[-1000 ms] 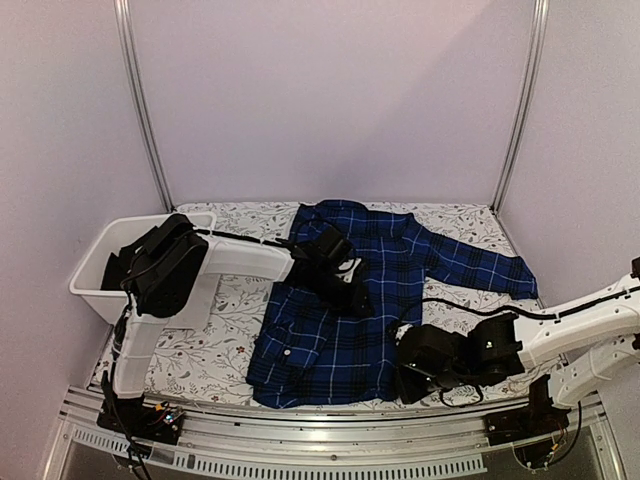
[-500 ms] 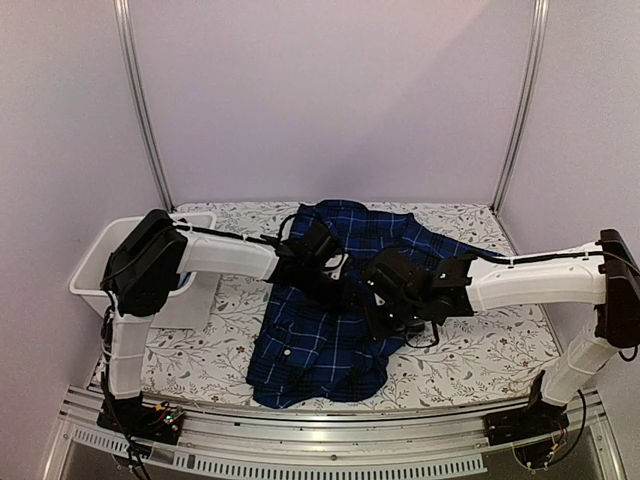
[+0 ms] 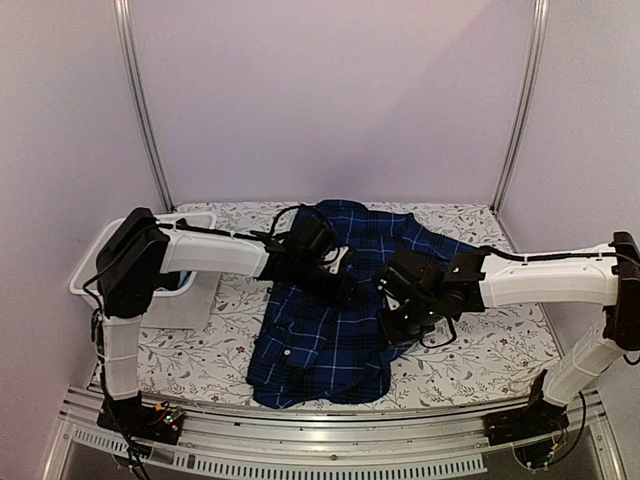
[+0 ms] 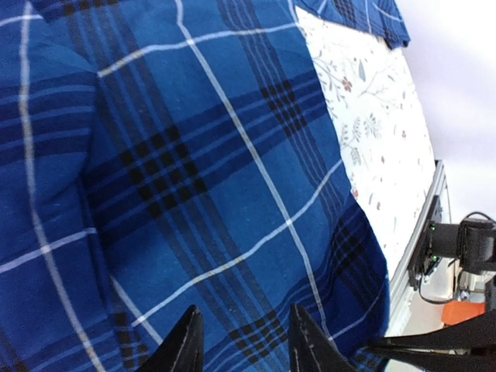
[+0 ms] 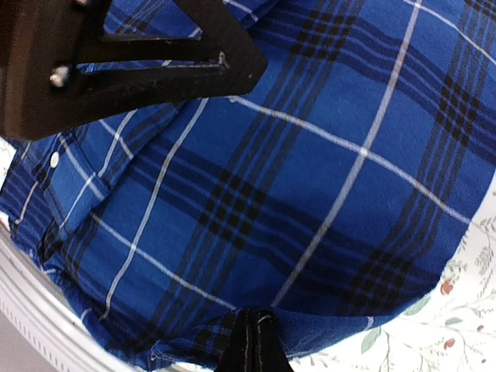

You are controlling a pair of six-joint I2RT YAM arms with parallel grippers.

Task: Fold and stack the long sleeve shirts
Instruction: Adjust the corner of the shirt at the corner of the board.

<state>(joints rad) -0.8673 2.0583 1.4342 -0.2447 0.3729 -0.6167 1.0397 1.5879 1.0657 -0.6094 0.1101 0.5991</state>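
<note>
One long sleeve shirt, navy plaid with thin white lines, lies spread in the middle of the table. My left gripper hovers over its middle, and the left wrist view shows the gripper open just above the plaid cloth. My right gripper is over the shirt's right side. In the right wrist view it is shut on a folded edge of the shirt. No other shirts can be made out.
A white bin stands at the left, partly behind my left arm. The floral table cover shows to the right of the shirt. A metal rail runs along the near edge. My left arm's end crosses the right wrist view.
My right arm swung from the near right corner up and left over the shirt, drawing the shirt's right edge inward. The left gripper stayed over the shirt's middle and narrowed a little.
</note>
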